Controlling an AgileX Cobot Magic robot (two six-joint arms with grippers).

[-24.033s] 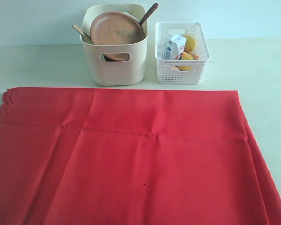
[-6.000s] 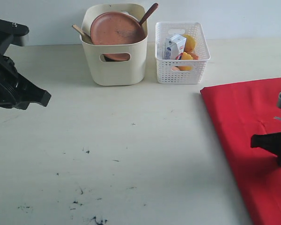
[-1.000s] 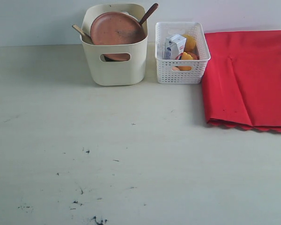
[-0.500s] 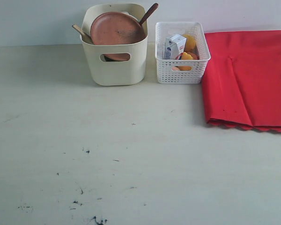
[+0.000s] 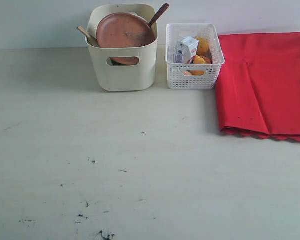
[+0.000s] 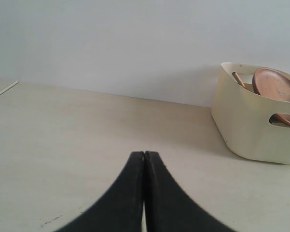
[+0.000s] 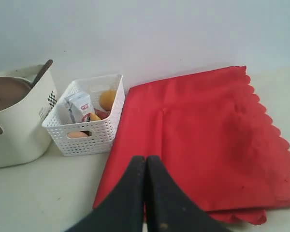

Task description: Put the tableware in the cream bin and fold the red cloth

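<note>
Over the last second nothing moved in the exterior view. The red cloth (image 5: pixel 262 82) lay folded in layers at the right of the desk (image 5: pixel 140 165), scalloped edge toward the front, just beside the white basket (image 5: pixel 194 77). Both arms were out of the exterior view. The left tool (image 6: pixel 144 154) hung over bare desk with its jaws pressed together on nothing. The right tool (image 7: pixel 145 158) hovered by the cloth's edge, likewise pressed together and empty. The brown plate (image 5: pixel 124 31) and dark spoon (image 5: pixel 159 14) stood in the cream bin (image 5: pixel 122 75). I judged the task done. In the earliest frame the cloth had been spread flat across the front of the desk, and six seconds back both arms were still in the exterior view.
</note>
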